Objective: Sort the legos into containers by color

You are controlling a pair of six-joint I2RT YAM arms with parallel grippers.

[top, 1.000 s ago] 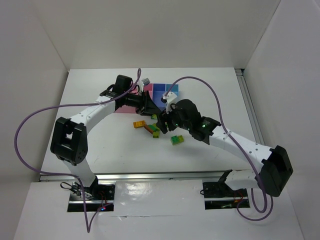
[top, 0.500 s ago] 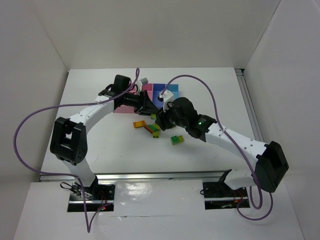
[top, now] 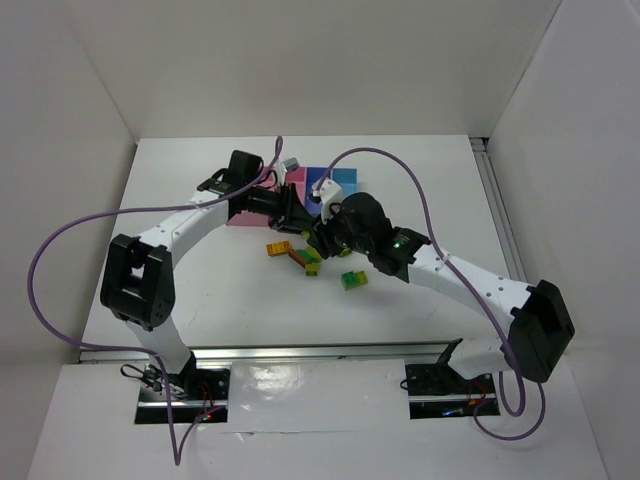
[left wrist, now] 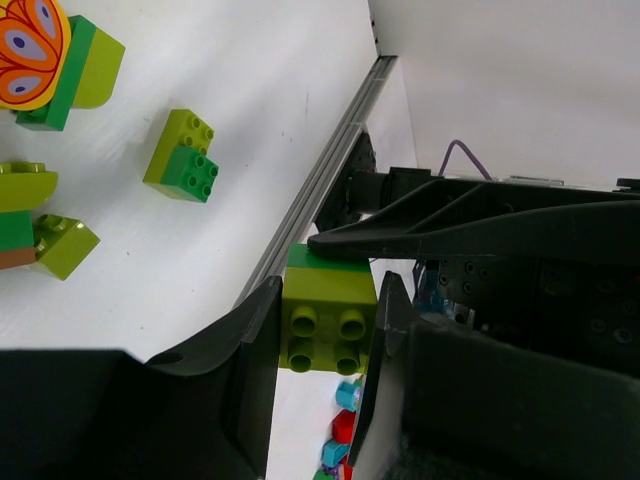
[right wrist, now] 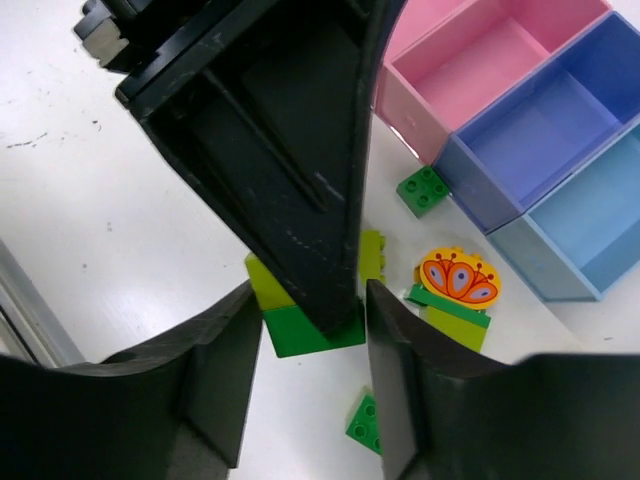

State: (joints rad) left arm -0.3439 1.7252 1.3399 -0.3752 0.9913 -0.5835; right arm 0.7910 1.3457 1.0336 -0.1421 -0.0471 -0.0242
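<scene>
My left gripper (left wrist: 330, 335) is shut on a yellow-green brick (left wrist: 328, 322) with a green brick (left wrist: 322, 259) stuck on top, held above the table. My right gripper (right wrist: 305, 320) meets it from the other side, and its jaws sit against the green brick (right wrist: 300, 332). In the top view the two grippers (top: 312, 228) touch just in front of the containers (top: 322, 178). The pink (right wrist: 480, 60), blue-purple (right wrist: 560, 120) and light blue (right wrist: 610, 200) bins look empty. Loose legos lie below: a small green one (right wrist: 423, 190), a flower-topped stack (right wrist: 458, 278) and another green one (right wrist: 365, 422).
On the table in front of the grippers lie an orange-yellow brick (top: 278, 248), a red-brown and green stack (top: 305, 259) and a green and yellow pair (top: 353, 279). Purple cables loop over both arms. White walls close in the table on three sides.
My right gripper has moved slightly to the left, onto the brick pair held by the left gripper. The left arm has stayed nearly still.
</scene>
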